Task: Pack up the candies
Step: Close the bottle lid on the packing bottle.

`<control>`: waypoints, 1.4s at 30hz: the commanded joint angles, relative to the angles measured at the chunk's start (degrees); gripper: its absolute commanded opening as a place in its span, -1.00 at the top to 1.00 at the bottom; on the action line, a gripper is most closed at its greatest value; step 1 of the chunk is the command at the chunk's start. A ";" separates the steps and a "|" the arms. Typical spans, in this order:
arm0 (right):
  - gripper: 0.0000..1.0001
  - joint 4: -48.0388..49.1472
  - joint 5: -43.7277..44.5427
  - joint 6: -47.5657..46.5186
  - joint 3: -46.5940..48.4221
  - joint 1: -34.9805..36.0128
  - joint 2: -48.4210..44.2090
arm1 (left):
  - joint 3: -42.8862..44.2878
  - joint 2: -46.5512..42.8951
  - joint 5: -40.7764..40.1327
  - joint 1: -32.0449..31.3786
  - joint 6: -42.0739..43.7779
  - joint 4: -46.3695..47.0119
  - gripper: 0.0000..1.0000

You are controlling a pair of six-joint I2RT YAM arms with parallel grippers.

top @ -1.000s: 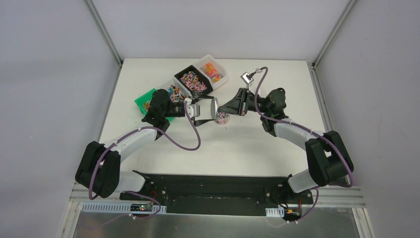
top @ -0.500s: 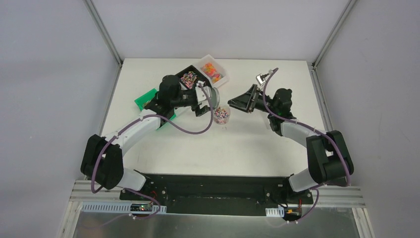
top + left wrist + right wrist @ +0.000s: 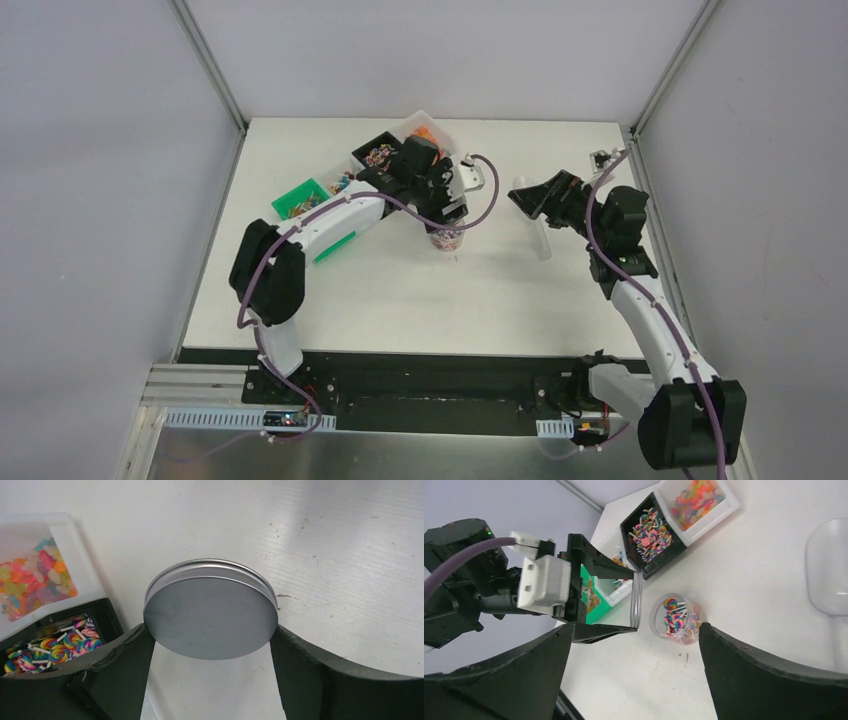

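Note:
The candies (image 3: 674, 617), rainbow lollipop sweets, fill a small clear jar (image 3: 447, 240) standing open at mid-table. My left gripper (image 3: 210, 630) is shut on a round metal lid (image 3: 210, 612), held by its rim between both fingers. In the right wrist view the lid (image 3: 636, 600) is seen edge-on just left of the jar, not touching it. My right gripper (image 3: 527, 198) is open and holds nothing, off to the jar's right. More candies lie in the black bin (image 3: 651, 535) and the white bin (image 3: 696, 495).
A green bin (image 3: 298, 198) sits at the left end of the row of bins at the table's back left. A clear plastic scoop (image 3: 829, 580) lies on the table under my right arm, with its handle (image 3: 541, 243) pointing to the near side.
My right gripper has opened and drawn back to the right, away from the jar. My left arm has turned the lid and lowered it towards the jar.

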 commanded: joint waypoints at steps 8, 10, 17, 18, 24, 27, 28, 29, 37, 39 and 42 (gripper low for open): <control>-1.00 -10.39 5.10 -8.28 3.08 -3.31 -7.01 | 15.72 12.18 -8.44 -3.16 -2.50 -16.95 -0.32; -1.00 -10.43 5.00 -8.26 3.00 -3.67 -7.09 | 16.57 12.80 -9.17 -3.36 -2.66 -18.12 -0.33; -1.00 -10.43 4.06 -7.78 3.49 -4.40 -7.27 | 18.92 14.69 -9.71 -4.03 -1.21 -19.84 -0.38; -0.99 -10.43 3.99 -7.71 3.57 -4.48 -7.34 | 19.28 15.10 -9.70 -4.07 -1.30 -19.96 -0.38; -1.00 -10.39 3.79 -7.72 3.68 -4.90 -8.11 | 22.25 16.15 -12.73 -5.00 -1.02 -23.20 -0.41; -1.00 -10.43 3.66 -7.59 3.72 -4.98 -8.06 | 23.19 16.68 -14.16 -5.12 -1.22 -24.46 -0.41; -0.99 -10.43 3.46 -7.62 3.70 -4.99 -7.93 | 23.29 16.86 -14.45 -5.20 -1.10 -24.91 -0.41; -1.00 -10.44 3.05 -7.47 3.72 -5.11 -7.78 | 23.32 16.94 -14.71 -5.34 -0.88 -25.22 -0.41; -1.00 -10.43 1.73 -6.89 4.12 -5.68 -7.57 | 24.23 18.40 -13.05 -5.57 0.22 -25.57 -0.43; -1.00 -10.37 1.59 -6.88 4.07 -5.69 -7.53 | 24.82 19.09 -12.91 -5.57 0.27 -25.49 -0.45; -0.99 -10.44 1.51 -6.76 4.03 -5.78 -7.69 | 25.41 19.83 -12.30 -5.57 0.46 -25.36 -0.51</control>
